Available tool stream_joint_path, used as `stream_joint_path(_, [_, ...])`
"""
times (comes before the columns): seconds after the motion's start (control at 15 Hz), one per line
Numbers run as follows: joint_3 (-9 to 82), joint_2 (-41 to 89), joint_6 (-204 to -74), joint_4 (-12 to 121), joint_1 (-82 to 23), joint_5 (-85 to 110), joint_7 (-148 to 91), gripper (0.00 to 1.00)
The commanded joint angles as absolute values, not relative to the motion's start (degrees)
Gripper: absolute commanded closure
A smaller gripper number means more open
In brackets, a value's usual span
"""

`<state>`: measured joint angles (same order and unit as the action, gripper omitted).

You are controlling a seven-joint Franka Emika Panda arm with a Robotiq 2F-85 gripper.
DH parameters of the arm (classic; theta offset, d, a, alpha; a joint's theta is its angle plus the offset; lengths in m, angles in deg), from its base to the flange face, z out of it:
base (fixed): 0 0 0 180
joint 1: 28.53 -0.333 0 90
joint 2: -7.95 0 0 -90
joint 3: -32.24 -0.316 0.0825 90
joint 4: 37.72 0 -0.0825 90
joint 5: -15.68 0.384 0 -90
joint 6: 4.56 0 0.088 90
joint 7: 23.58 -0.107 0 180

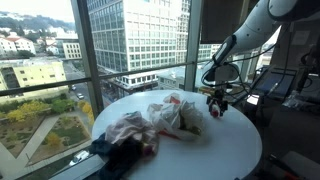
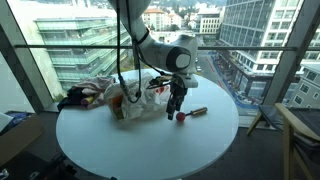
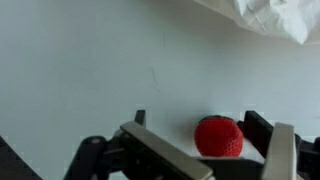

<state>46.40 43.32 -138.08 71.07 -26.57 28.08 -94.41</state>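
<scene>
Your gripper [image 2: 177, 112] hangs wide open astride the red ball [image 3: 218, 137], near the white bag [image 3: 270, 18]; the ball looks round, but a handle sticking out from it gives it a long axis.

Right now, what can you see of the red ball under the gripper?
The red ball is small and roundish. Its surface looks knitted, so it may be a soft toy. It rests on the white table between the spread fingers of the open gripper, nearer one finger. I cannot tell whether that finger touches it. A crumpled white bag lies beyond it, apart.
</scene>
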Motion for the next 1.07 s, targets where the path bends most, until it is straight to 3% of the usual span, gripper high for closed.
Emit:
stream_joint_path(0.0, [47.60,43.04,-135.06,69.56,-26.68,25.12,-98.41,0.01])
stream_joint_path(1.0, [47.61,44.49,-131.61,67.57,-26.48,15.19,-103.70,0.00])
